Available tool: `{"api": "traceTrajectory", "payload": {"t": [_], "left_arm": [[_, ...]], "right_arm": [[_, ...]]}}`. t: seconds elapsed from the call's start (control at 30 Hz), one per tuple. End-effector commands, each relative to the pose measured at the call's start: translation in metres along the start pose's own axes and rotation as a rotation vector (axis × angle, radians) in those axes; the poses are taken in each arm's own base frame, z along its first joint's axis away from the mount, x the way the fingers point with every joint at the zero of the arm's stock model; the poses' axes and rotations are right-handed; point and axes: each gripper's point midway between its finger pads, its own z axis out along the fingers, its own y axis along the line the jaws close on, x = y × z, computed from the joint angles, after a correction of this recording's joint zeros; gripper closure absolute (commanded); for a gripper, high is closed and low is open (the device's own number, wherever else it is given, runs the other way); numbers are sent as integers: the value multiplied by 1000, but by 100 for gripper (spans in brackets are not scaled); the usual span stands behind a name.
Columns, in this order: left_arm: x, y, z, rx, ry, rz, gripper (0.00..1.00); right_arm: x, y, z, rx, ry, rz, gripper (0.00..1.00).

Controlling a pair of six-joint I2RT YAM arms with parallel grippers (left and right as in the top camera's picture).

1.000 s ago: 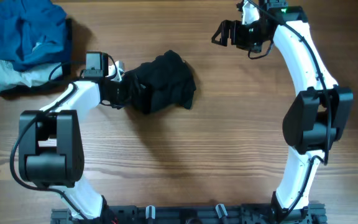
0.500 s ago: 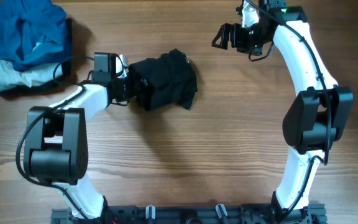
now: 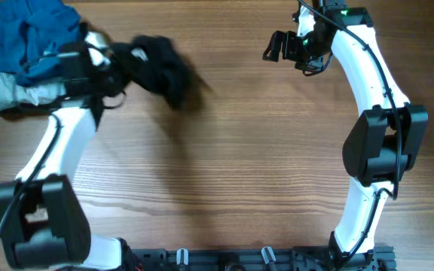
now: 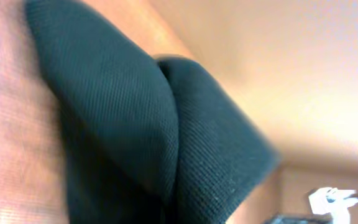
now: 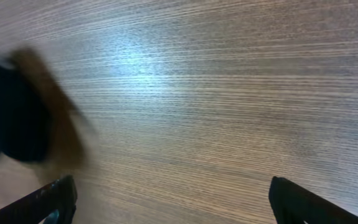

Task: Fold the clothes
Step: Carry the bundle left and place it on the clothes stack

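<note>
Upper left, the left gripper (image 3: 110, 57) clamps a crumpled black knit garment (image 3: 161, 65); upper right, the right gripper (image 3: 271, 46) gapes wide.

layout on the table (image 3: 224, 165), seen from above
the pile of clothes (image 3: 25, 49) lies in the far left corner. just right of it is the left gripper (image 3: 108, 60), with the bunched garment (image 3: 160, 64) at its right side. the right gripper (image 3: 273, 49) is well apart, over the far right part.
</note>
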Motion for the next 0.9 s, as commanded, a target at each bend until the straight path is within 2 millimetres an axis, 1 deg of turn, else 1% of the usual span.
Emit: {"api": "traceTrajectory", "payload": {"t": [0.0, 0.13, 0.17, 0.27, 0.33, 0.37, 0.4, 0.43, 0.47, 0.5, 0.57, 0.63, 0.7, 0.8, 0.87], "left_arm": [[-45, -44, -34, 187, -94, -134, 96], [-73, -67, -50, 306, -177, -167, 96], [-86, -80, -59, 368, -221, -154, 96], [-113, -109, -86, 501, -328, -99, 96], [-132, -116, -101, 525, -392, -84, 96], [-145, -117, -110, 524, -435, -81, 96], [-160, -115, -121, 517, -496, -84, 96], [-172, -112, -130, 508, -545, -89, 96], [-189, -107, -144, 499, -621, -93, 96], [-201, -105, -157, 503, -684, -86, 96], [-216, -103, -176, 514, -779, -64, 96], [-229, -102, -194, 515, -872, -14, 96], [-241, -96, -212, 477, -985, 59, 96], [-250, -88, -222, 348, -1103, 207, 96], [-252, -85, -222, 298, -1127, 264, 96]], "right_arm": [[-6, 0, -12, 16, -34, 9, 0], [-5, 0, -12, 17, -30, 11, 1], [-4, 0, -12, 18, -26, 12, 1], [-4, -1, -12, 18, -24, 13, 1], [-4, -1, -12, 18, -24, 13, 1], [-4, -1, -12, 18, -23, 13, 0], [-3, -1, -12, 19, -19, 15, 0], [-2, -1, -12, 19, -17, 14, 1], [-2, -1, -12, 20, -16, 13, 1], [-2, -1, -12, 20, -15, 13, 0], [-2, -1, -12, 19, -16, 13, 0], [-2, 0, -12, 16, -15, 13, 1], [-2, 0, -12, 16, -14, 15, 1], [1, -1, -12, 18, -4, 19, 1], [3, -2, -12, 21, 5, 22, 0]]}}
